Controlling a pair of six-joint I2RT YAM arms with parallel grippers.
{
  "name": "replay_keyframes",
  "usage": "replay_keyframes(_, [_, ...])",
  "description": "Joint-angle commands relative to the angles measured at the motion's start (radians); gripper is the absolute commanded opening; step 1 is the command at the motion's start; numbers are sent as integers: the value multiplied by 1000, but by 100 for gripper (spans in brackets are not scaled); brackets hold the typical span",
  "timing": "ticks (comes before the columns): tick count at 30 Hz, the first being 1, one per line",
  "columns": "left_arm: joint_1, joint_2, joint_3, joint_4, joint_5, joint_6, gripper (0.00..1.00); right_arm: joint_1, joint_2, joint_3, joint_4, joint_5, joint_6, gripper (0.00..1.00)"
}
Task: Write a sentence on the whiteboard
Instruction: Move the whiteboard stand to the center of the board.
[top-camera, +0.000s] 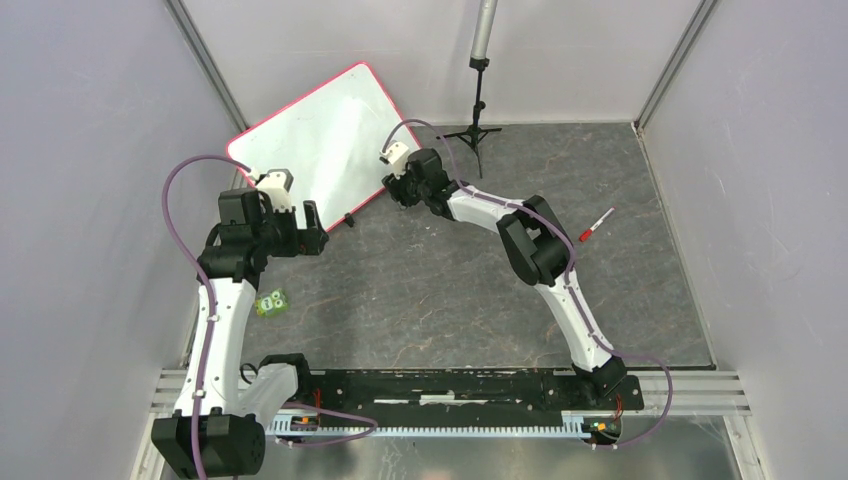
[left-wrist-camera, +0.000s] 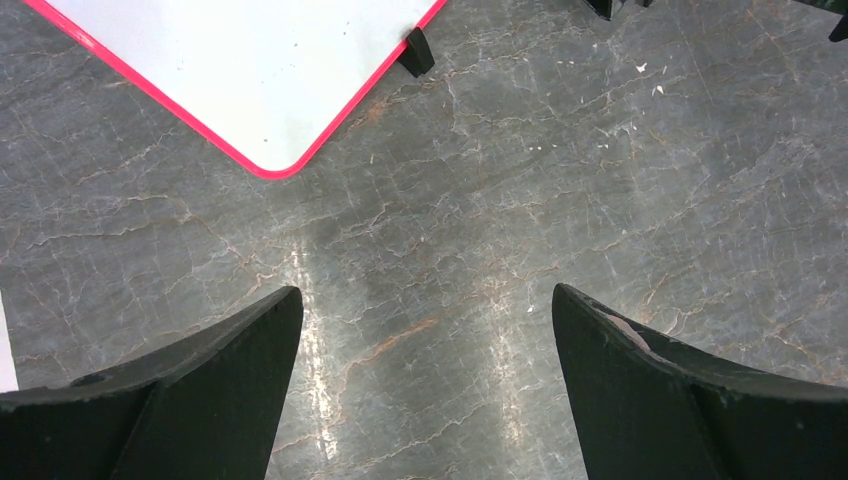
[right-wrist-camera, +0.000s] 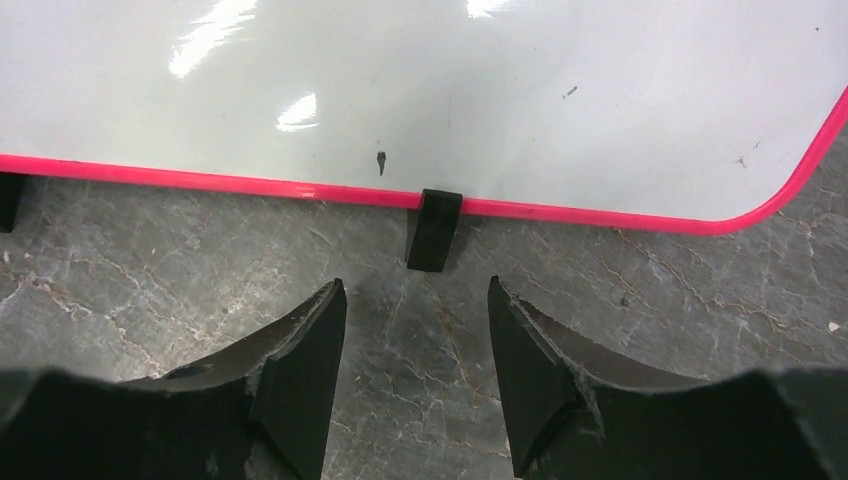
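Observation:
The whiteboard (top-camera: 330, 130) lies tilted at the back left, white with a red-pink rim. Its surface is blank apart from a few small specks; no sentence shows on it. My left gripper (top-camera: 312, 232) is open and empty just off the board's near corner, which shows in the left wrist view (left-wrist-camera: 250, 60) above the gripper (left-wrist-camera: 425, 310). My right gripper (top-camera: 400, 192) is open and empty at the board's right edge. In the right wrist view the gripper (right-wrist-camera: 418, 300) hovers just short of a black clip (right-wrist-camera: 433, 228) on the board's rim (right-wrist-camera: 560, 210).
A red-capped marker (top-camera: 597, 225) lies on the grey table to the right of the right arm. A small green block (top-camera: 271, 302) sits beside the left arm. A black tripod stand (top-camera: 478, 110) rises behind the board's right corner. Walls close in both sides.

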Motion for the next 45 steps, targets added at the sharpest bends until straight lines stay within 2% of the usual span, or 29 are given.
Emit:
replay_keyframes(1, [4,4,-1,42,-15,-20,100,1,28,55,85,15,29,60])
replay_keyframes(11, [5,14,-2,46,-18,-18,100,1,91,126,111,15,50,52])
replay_keyframes(14, [5,17,-1,48,-19,-17,100,1,91,126,119,18,52,46])
replay_keyframes(17, [6,19,-1,46,-18,-18,100,1,88,121,119,18,54,35])
replay_keyframes(24, [5,5,-7,38,2,-11,100,1,47,64,108,13,27,2])
replay_keyframes(25, [6,3,-7,36,2,-8,100,1,41,57,103,20,23,0])
replay_keyframes(35, [5,-21,-7,21,4,0,100,-2,-122,-171,97,25,19,0])
replay_keyframes(45, [6,-60,-12,8,13,3,100,-18,-410,-593,92,-5,25,0])
